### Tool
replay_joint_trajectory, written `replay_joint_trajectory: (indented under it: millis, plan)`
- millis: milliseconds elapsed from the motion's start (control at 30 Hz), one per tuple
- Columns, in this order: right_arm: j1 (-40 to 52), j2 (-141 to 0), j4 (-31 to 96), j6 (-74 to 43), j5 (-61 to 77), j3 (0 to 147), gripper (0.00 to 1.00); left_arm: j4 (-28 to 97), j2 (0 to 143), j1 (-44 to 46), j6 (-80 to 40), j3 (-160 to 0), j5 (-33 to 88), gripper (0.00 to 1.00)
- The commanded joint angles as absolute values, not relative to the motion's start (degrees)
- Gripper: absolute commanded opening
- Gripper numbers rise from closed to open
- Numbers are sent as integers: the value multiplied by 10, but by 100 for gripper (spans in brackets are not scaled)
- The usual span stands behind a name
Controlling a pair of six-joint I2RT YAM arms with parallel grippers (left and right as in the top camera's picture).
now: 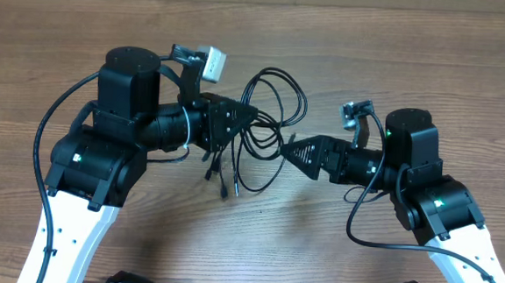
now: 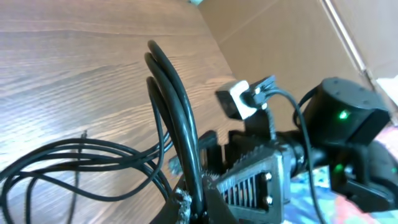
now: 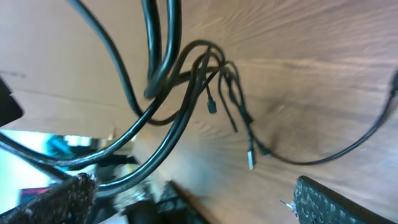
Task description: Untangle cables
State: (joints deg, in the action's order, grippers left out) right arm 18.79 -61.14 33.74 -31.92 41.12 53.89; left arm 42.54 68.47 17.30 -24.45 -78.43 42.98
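Observation:
The cables (image 1: 277,95) are several thin black cords looped together at the table's middle, with plug ends hanging at the lower left (image 1: 222,176). My left gripper (image 1: 249,118) is shut on a bunch of the cables (image 2: 174,93) and holds them lifted off the table. My right gripper (image 1: 287,151) is open and points left, just right of the loops; its ribbed finger shows in the left wrist view (image 2: 255,186). In the right wrist view, cable strands (image 3: 180,68) pass by the left finger of the open jaws (image 3: 193,199), and loose plugs (image 3: 250,158) hang over the wood.
The wooden table (image 1: 415,64) spreads around both arms. A thick black arm wire (image 1: 361,231) loops beside the right arm, another (image 1: 46,133) beside the left. A cardboard wall (image 2: 292,37) stands past the table's edge.

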Motion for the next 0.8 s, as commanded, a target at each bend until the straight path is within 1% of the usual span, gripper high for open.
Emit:
replay_joint_trajectory:
  millis: [0,167,367,467,633,767]
  plan:
    - [187,-609,334,-251,378,540,100,439,677,180,-179,-795,428,4]
    - [187,-609,306,-225,391,540,100,446,678,184,-180,-795,436,4]
    - [187,-609,261,-224,384,540,100,416,678,232,-191,-795,440,4]
    - [187,-612,258,-224,339,540,100,378,678,266,-216,-795,442,4]
    - [187,-642,265,-224,231,540,100,298,677,325,-241,-795,482,4]
    - [186,-681,277,-224,147,540,100,268,675,327,-253,-796,532,4]
